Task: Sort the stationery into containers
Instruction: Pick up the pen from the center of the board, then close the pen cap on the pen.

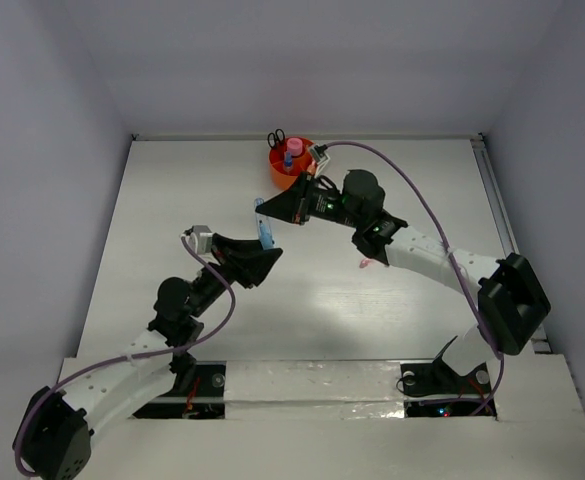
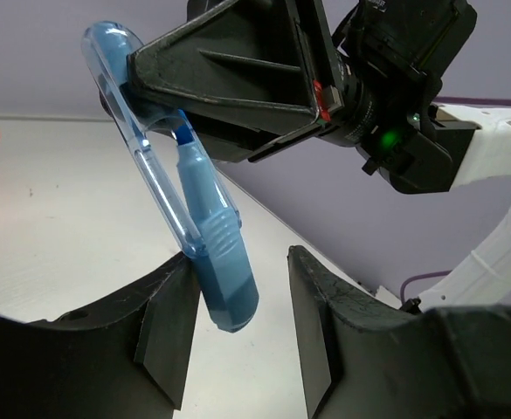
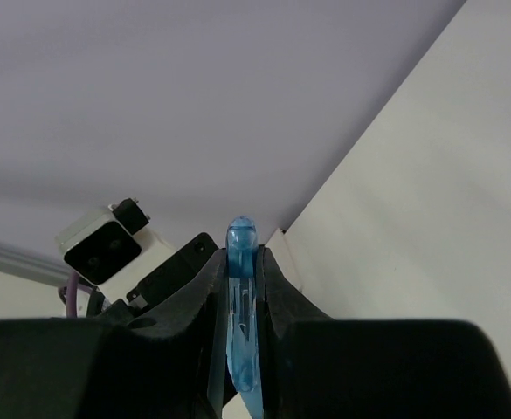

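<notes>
My right gripper [image 3: 242, 262] is pinched shut on the clear cap end of the blue pen [image 3: 241, 314], which hangs down from it into my left gripper [image 2: 242, 266]. My left jaws stand partly open around the pen's lower end, with one finger [image 2: 166, 321] touching the barrel and the other clear of it. The orange tub [image 1: 290, 162] sits just beyond my right gripper, black-handled scissors [image 1: 276, 137] standing in it.

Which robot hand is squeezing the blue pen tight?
The right gripper: its jaws are shut on the blue pen at its cap end. The left gripper only has its jaws either side of the other end, with a gap on one side.
</notes>
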Motion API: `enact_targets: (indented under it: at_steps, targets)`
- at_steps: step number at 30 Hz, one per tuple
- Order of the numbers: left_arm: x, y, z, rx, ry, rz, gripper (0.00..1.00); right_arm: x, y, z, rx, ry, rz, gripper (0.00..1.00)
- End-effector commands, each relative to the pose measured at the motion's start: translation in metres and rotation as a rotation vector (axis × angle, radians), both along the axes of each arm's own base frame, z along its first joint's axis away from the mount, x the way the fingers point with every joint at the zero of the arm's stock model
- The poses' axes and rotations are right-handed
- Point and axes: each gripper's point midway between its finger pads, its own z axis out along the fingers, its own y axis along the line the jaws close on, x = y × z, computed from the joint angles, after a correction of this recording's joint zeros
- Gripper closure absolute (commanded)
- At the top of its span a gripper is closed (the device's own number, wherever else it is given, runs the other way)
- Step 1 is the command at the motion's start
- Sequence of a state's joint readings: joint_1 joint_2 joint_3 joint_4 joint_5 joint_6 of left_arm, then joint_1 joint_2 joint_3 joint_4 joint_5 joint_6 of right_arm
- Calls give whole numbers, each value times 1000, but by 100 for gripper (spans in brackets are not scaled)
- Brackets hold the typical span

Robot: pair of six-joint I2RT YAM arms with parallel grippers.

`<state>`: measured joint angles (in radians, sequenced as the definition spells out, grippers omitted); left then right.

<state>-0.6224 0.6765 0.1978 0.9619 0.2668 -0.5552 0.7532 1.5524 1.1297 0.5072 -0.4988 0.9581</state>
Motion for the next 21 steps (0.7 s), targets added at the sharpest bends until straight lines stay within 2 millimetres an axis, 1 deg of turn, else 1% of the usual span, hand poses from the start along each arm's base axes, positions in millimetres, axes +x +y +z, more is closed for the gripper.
enact_targets:
  at_steps: [1, 2, 3, 6, 10, 14, 21]
  targets:
    - [-14, -1, 25, -52, -78, -47, 59, -1, -3, 32, 82, -91, 7, 100]
    - [-15, 0, 27, -54, -85, -46, 59, -2, -3, 33, 86, -95, 10, 100]
    - [-15, 0, 25, -48, -78, -45, 59, 2, -5, 33, 89, -100, 3, 100]
    - [-16, 3, 27, -51, -85, -35, 59, 2, -5, 34, 91, -103, 3, 100]
    - [-16, 4, 25, -50, -74, -29, 61, 0, -7, 33, 90, -111, 5, 100]
    - [-16, 7, 24, -61, -66, -20, 67, -1, -6, 32, 91, -117, 14, 100]
    - [-18, 4, 19, -67, -46, -42, 70, -5, -5, 33, 94, -142, 38, 100]
